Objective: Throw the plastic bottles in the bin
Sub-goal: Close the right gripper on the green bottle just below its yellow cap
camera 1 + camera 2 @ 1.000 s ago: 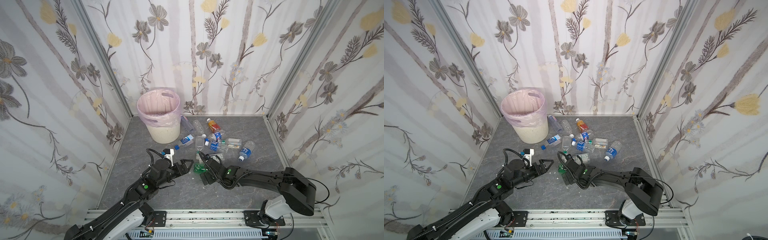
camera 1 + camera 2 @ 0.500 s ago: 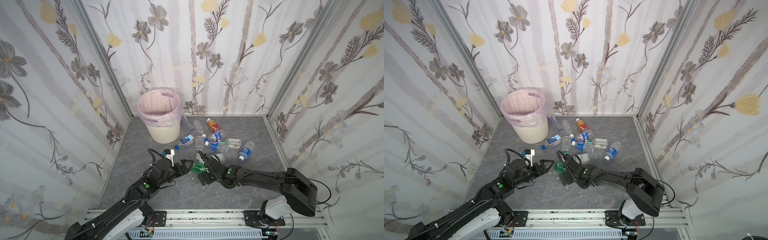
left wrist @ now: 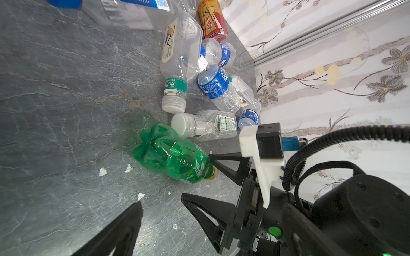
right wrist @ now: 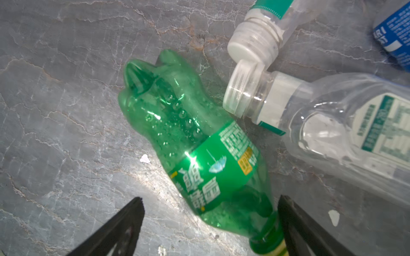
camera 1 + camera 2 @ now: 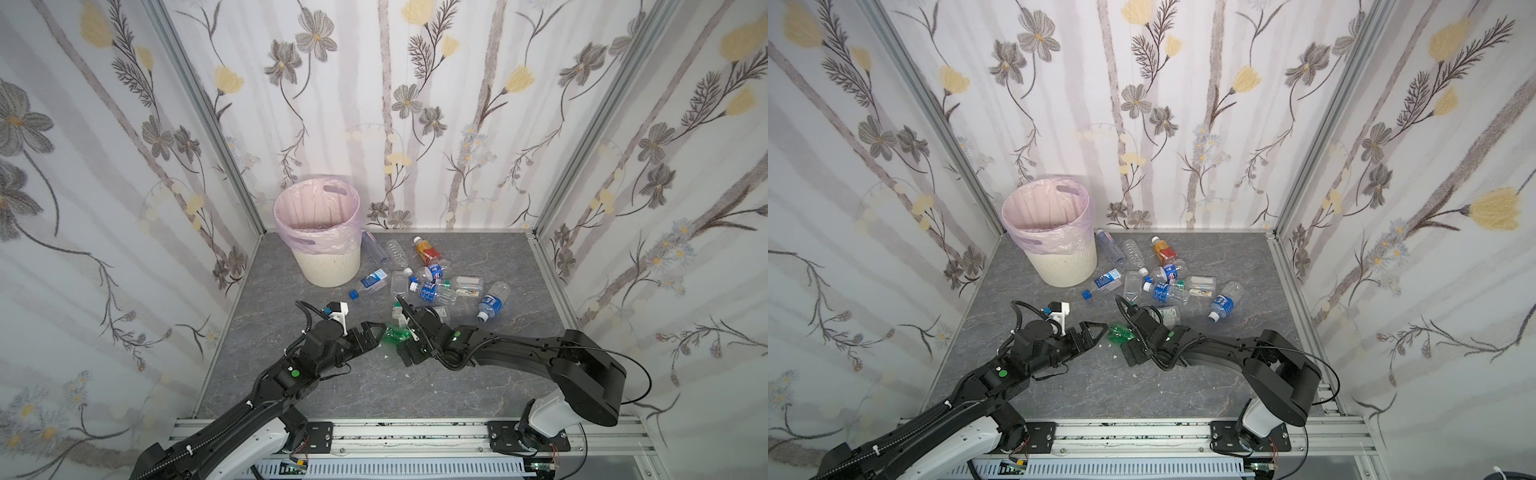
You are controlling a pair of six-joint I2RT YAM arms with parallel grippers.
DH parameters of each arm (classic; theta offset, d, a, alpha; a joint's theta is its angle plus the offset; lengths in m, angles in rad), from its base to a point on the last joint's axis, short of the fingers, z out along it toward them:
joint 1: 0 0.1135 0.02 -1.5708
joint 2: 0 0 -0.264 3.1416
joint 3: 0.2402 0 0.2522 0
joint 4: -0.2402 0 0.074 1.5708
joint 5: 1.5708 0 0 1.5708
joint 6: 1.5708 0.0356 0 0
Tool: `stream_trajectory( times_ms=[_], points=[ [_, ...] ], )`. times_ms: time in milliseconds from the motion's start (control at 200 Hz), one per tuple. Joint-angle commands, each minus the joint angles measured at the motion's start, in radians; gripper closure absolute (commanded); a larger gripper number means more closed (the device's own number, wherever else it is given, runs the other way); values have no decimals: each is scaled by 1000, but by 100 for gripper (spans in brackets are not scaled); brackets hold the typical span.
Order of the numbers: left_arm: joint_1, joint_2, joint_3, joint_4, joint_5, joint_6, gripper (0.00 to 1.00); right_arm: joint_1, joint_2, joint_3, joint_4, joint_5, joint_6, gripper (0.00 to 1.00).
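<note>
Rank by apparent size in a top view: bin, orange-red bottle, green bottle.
1. bin.
2-3. orange-red bottle and green bottle look alike; green is nearer the camera and partly hidden, so unranked.

Low and outstretched, left fingers [image 3: 119,232] and right fingers [image 4: 117,232] spread apart.

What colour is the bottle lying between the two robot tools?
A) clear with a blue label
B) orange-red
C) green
C: the green bottle lies on its side with the left tool at one end and the right tool open around its neck end.
</note>
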Motion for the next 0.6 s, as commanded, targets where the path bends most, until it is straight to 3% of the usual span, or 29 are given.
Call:
stream_trajectory(
  times_ms=[0, 400, 595],
  points=[
    [0, -7, -8, 28, -7, -18, 0, 2, 23, 8, 58, -52, -5, 11],
    [15, 7, -13, 28, -13, -41, 0, 14, 49, -10, 99, -82, 9, 24],
    [36, -4, -24, 28, -2, -62, 0, 13, 59, -4, 115, -94, 13, 35]
  ],
)
